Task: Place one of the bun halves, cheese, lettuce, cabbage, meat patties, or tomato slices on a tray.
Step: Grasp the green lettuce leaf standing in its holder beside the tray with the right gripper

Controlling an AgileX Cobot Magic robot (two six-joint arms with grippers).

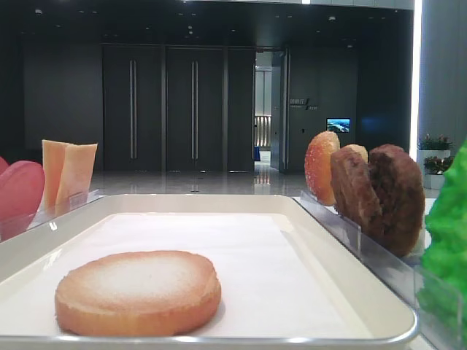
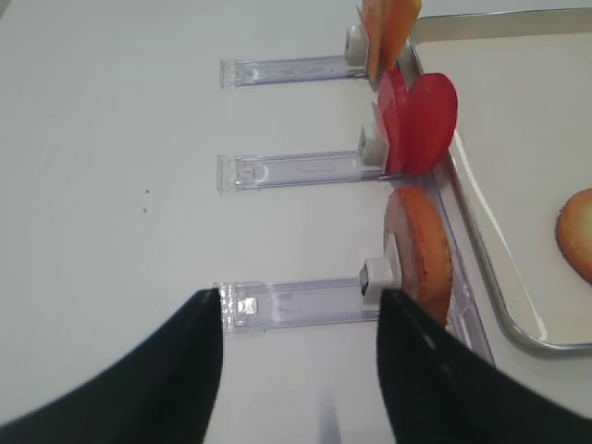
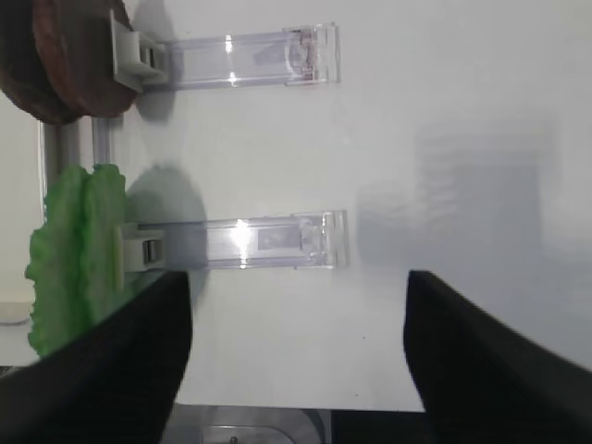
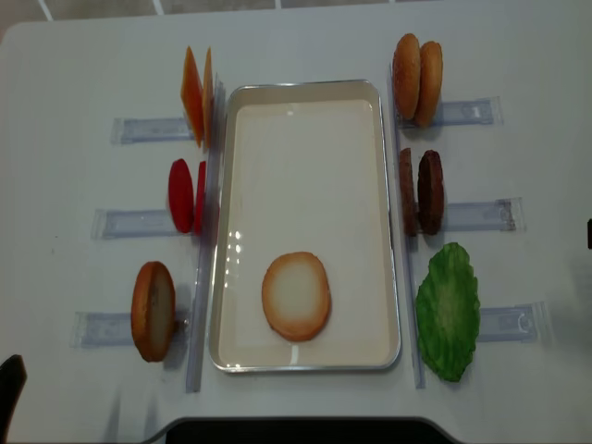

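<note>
Nearest to my low camera, one of the bun halves (image 1: 138, 292) is lying flat, pale floury face up, on the white liner at the near end of the tray (image 4: 305, 363). I am seeing the right claw (image 3: 296, 356) hanging over the bare table (image 3: 444, 111), its two dark fingers (image 3: 120, 370) spread wide and gripping nothing, touching nothing. Just ahead of it the green lettuce (image 3: 69, 259) is standing in a clear rack (image 3: 250, 239), and the meat patties (image 3: 74, 55) are standing in the next rack along. The left claw (image 2: 301, 370) is likewise hanging spread apart with nothing between its fingers, above the table beside a rack holding another bun half (image 2: 421, 250) on edge. Beyond that, the tomato slices (image 2: 421, 125) and the cheese (image 2: 388, 28) are sitting upright in their own racks along the tray's left rim. From overhead, two more bun halves (image 4: 416, 79) are standing at the far right.
</note>
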